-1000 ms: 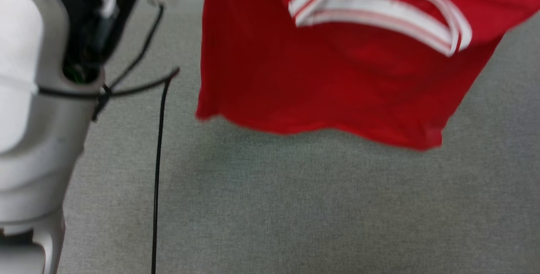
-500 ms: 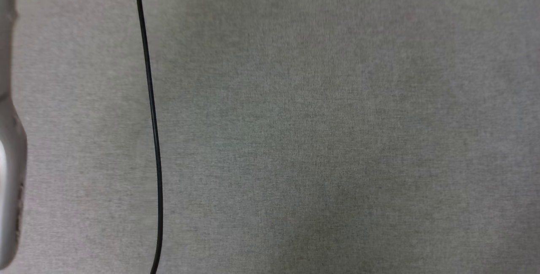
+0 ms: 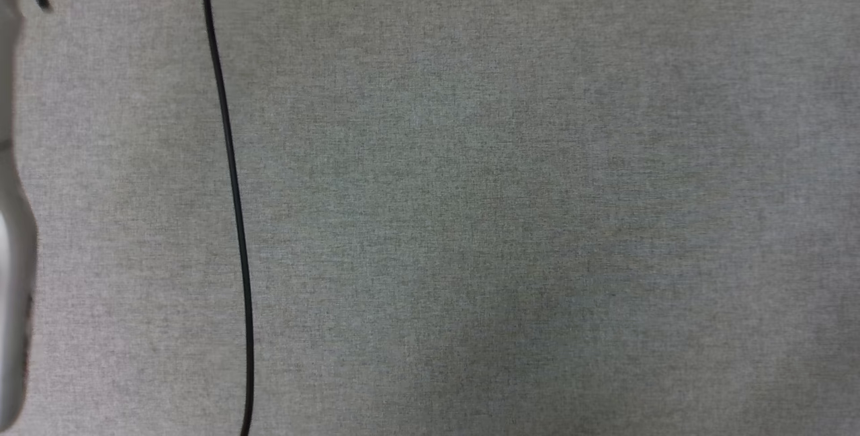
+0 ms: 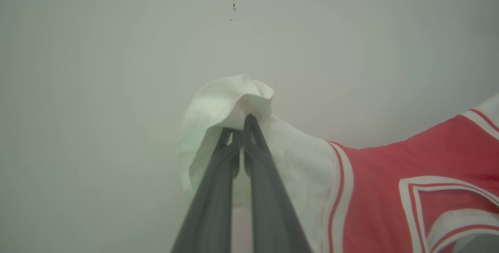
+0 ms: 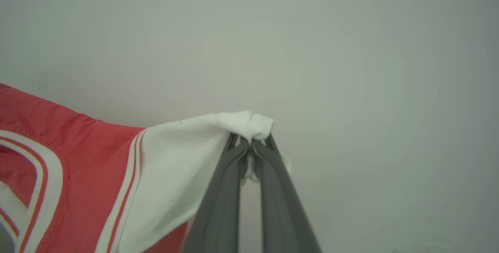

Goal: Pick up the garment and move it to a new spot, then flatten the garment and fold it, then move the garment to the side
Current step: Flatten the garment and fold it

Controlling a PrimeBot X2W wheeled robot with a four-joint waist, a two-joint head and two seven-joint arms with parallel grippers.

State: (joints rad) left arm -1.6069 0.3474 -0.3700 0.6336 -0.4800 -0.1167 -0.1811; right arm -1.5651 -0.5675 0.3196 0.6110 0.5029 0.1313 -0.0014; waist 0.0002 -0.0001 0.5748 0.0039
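1. While my left gripper is clenched on one white short sleeve and my right gripper is clenched on the other white short sleeve, the red jersey-style garment with white striped trim hangs spread between them in the air. I judge the step in hand to be carrying it to its new spot.
2. I would hold both grippers level and evenly apart, taut enough to show the chest without straining the sleeve hems.
3. My head camera looks down on a grey woven surface crossed near its left by a thin black cable. I would lay the cloth to the right of that cable, well apart from it.
4. I would touch the bottom hem down first, then draw back so the body lies flat, releasing only once the sleeves rest.
5. Each bite looks small, so I judge that a jerk could slip a sleeve free.
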